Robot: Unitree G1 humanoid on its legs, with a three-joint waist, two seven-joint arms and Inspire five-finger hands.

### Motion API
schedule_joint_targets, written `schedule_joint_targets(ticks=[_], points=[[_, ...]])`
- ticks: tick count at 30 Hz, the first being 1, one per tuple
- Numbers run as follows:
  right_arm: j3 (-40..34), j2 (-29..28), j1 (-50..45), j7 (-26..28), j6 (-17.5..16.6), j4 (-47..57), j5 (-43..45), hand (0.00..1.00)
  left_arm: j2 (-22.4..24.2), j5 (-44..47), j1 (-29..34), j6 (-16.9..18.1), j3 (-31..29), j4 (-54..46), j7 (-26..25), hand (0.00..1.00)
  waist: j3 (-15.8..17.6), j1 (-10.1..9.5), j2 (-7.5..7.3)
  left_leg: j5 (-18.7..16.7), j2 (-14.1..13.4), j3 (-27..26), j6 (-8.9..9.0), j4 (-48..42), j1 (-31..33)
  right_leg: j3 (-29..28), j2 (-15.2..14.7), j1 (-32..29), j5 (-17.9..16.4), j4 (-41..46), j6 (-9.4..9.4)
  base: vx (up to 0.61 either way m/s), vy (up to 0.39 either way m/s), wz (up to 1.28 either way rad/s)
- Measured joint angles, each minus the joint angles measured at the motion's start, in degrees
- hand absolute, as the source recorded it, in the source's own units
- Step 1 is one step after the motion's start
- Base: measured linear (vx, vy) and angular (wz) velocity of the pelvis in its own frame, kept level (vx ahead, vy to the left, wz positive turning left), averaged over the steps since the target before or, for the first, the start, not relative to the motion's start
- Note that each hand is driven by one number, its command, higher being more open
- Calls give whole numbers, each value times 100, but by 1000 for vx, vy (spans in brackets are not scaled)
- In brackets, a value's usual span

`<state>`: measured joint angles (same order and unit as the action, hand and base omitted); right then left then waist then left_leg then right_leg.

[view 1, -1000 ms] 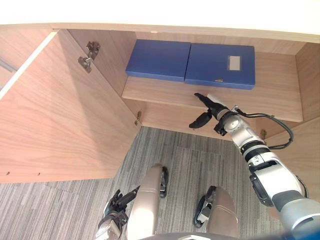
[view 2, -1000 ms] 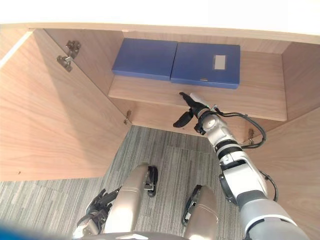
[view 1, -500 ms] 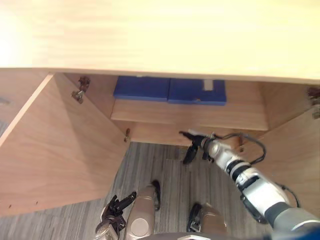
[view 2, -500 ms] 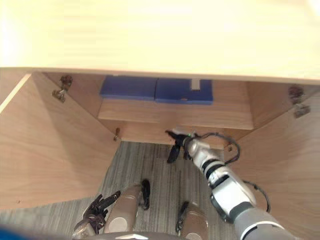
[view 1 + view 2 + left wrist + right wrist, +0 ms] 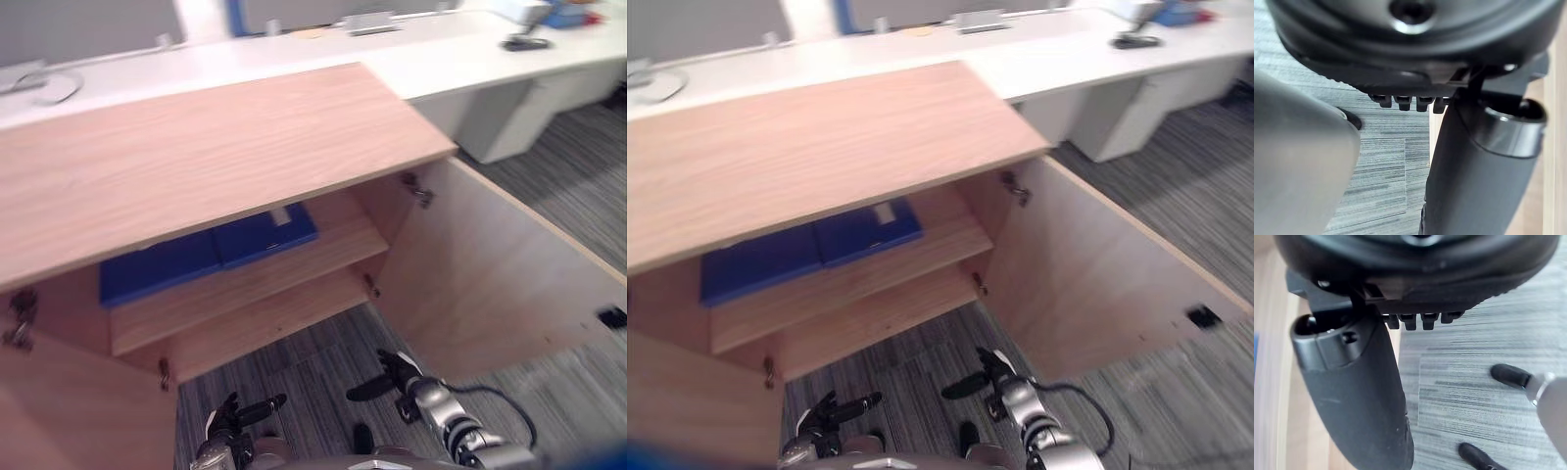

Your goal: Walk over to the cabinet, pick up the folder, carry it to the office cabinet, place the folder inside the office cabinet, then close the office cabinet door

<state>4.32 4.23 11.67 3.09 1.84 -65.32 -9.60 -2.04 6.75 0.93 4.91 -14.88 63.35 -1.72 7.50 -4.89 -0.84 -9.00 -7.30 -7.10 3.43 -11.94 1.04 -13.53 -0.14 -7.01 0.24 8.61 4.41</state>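
you're looking down over the office cabinet (image 5: 196, 157) with both its doors swung wide: the left door (image 5: 69, 421) at the lower left, the right door (image 5: 490, 274) angled out over the grey carpet (image 5: 313, 362). the folder with the white label (image 5: 257, 238) lies flat on the upper shelf (image 5: 323, 264) inside. a plain blue folder (image 5: 152, 272) lies flat just beside it on its left, their short edges touching. together they sit toward the shelf's left end, set back from its front edge and partly tucked under the cabinet's top (the label faces up, at the folder's far end). neither robot hand has hold of either one.

your right robot hand (image 5: 395, 373) hangs low over the carpet in front of the cabinet's bottom board (image 5: 265, 328), well apart from the folders. its fingers are loose, with the thumb sticking out to the left, and they hold nothing. the right wrist view agrees: the thumb stands clear against carpet and a strip of the cabinet's wood, touching nothing.

your left robot hand (image 5: 230, 423) is down at the bottom edge of the head view, just beside the left door, fingers stretched out and empty. in its wrist view the thumb stands free over the carpet with wood just beyond it.

behind the cabinet runs a long white surface (image 5: 441, 59) with a few small items on it, too blurred to tell.
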Motion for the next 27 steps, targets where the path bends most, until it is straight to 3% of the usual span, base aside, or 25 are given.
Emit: schedule_joint_targets(ticks=[2,4,5,6,7,9,10,11,13,14,15,18,23,27], points=[[-133,-16,-406,-206,13,236,280,100,-5,-156,-21,-1,-7,66,-66,100,-6,189,0,1,20,-500,-7,39,-177,-158,4,-77,216,-38,26,-152,94,-130],[-461,-154,-732,-386,5,550,368,100,-8,-367,-20,-1,-5,82,-87,100,-32,232,9,82,-130,-1221,-133,52,-258,511,-23,-329,491,-85,-145,-180,-29,-147],[-602,-218,-794,-405,3,619,377,100,-11,-419,-28,-5,2,82,-89,100,-27,249,6,94,-138,-1384,-137,49,-295,941,-122,-431,384,121,-304,-146,-72,-125],[-805,-285,-917,-463,-2,700,493,100,12,-470,-25,-17,25,92,-92,100,-10,299,39,111,-180,-1593,-127,29,-401,1774,-462,-561,97,701,-455,-77,-50,-79],[-859,-291,-1001,-527,-61,792,513,100,23,-489,-17,-17,43,91,-94,100,-17,318,62,110,-205,-1656,-120,5,-441,2070,-651,-591,-86,1027,-464,-99,-126,-65],[-1154,-293,-1233,-616,-126,989,663,100,43,-495,13,-14,53,83,-82,100,-118,389,74,126,-364,-1669,103,36,-567,2313,-1135,-522,-707,1963,-332,-63,-225,-24],[-1236,-319,-1288,-618,-127,995,755,100,12,-494,35,-12,52,55,-66,100,-160,391,-41,148,-328,-1654,227,97,-629,2302,-1227,-440,-840,1915,-178,-11,-315,2],[-1481,-359,-1434,-638,-119,977,766,100,19,-483,54,-9,51,36,-40,100,-285,403,-97,241,-299,-1457,482,316,-736,2362,-1108,-367,-1063,1704,29,16,-295,4],[-1793,-286,-1510,-744,-110,984,892,100,151,-468,160,25,44,-61,9,100,-388,389,106,265,-332,-1422,468,560,-781,2436,-812,-277,-1001,1298,50,64,-152,-14],[-1954,-247,-1508,-819,-108,985,1023,100,251,-462,228,68,42,-97,57,100,-438,383,219,340,-324,-1426,360,793,-841,2478,-568,-218,-908,972,-16,89,-62,-44],[-2081,-235,-1486,-879,-110,991,1097,100,232,-448,261,75,39,-88,101,100,-457,355,212,481,-349,-1431,307,1025,-907,2439,-350,-199,-721,748,-110,46,-41,-46],[-2303,-208,-1478,-1056,-111,1124,1217,100,211,-421,333,70,41,-63,114,100,-507,362,234,608,-578,-1453,370,1095,-949,2382,14,-18,-401,254,-320,42,-100,-33],[-2511,158,-1260,-1206,-209,1526,1211,100,222,-405,412,73,303,-59,140,100,-598,366,358,622,-612,-1434,361,1186,-968,2263,187,160,-50,-273,-469,106,11,-13],[-2590,620,-741,-1264,-249,1666,1209,100,102,-405,439,77,577,-60,160,100,-613,385,381,637,-503,-1315,344,1214,-887,2235,152,217,128,-546,-456,62,55,0]])
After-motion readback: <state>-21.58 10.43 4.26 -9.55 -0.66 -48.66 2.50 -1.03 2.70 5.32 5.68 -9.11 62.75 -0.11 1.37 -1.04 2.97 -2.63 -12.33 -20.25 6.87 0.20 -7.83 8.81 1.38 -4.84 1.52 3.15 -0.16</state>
